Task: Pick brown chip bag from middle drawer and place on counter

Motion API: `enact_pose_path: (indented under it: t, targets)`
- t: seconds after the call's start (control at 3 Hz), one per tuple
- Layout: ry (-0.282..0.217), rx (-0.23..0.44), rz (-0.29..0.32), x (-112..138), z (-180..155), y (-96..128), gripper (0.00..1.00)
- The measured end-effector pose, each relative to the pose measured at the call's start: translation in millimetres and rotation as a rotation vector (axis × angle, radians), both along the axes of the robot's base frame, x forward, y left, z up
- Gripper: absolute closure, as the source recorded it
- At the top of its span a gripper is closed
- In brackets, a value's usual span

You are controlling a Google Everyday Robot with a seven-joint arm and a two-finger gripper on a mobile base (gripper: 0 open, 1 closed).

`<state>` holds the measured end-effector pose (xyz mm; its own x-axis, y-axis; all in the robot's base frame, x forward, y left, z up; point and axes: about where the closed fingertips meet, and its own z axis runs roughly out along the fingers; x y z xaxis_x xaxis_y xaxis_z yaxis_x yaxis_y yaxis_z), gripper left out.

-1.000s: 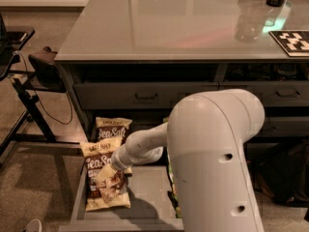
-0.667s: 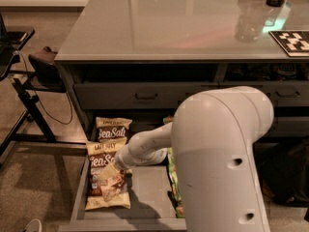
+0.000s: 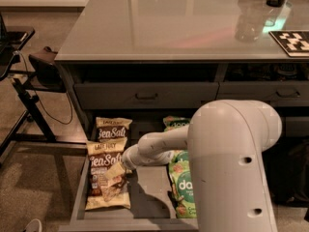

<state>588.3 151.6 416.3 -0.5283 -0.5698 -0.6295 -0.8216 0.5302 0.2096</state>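
Observation:
Two brown chip bags lie at the left of the open middle drawer: the near one overlaps the far one. My white arm reaches down from the right into the drawer. My gripper is over the near bag's right half, at the arm's tip, touching or just above it. The counter spreads wide above the drawers.
Green "dang" pouches lie at the drawer's right, partly behind my arm. Closed drawer fronts with dark handles sit under the counter. A clear bottle and a tag card stand on the counter. A dark chair frame is at left.
The arm has swung right and extended; the gripper has shifted slightly down and right over the near brown bag. The near bag's top has shifted slightly right.

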Motion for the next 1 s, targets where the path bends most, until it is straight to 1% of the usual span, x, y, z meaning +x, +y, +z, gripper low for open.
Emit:
enact_pose_path:
  t: [0.33, 0.67, 1.0]
  targets:
    - [0.035, 0.025, 0.022, 2, -15, 6, 0.0]
    - [0.053, 0.034, 0.069, -4, -18, 23, 0.0]
    - [0.054, 0.034, 0.07, -4, -18, 23, 0.19]
